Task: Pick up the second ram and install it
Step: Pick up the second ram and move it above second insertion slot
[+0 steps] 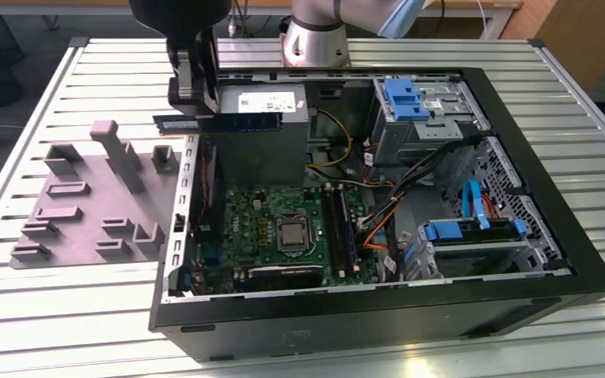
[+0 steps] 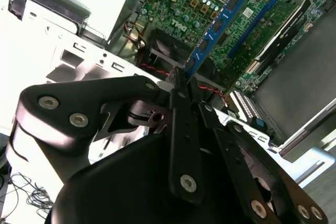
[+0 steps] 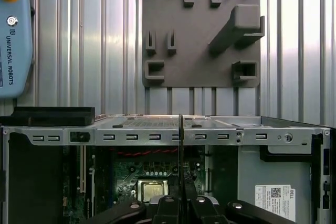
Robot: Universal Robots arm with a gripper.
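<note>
Currently, the second ram [image 1: 224,122] is grasped by the clenched end effector [image 1: 195,109] and held above the open computer case [image 1: 387,315], over the case wall nearest the grey holder tray [image 1: 82,213]. The motherboard [image 1: 250,213] is seen inside the case, below the stick.

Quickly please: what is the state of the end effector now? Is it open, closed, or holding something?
End effector: closed, holding the second ram near its middle.
</note>
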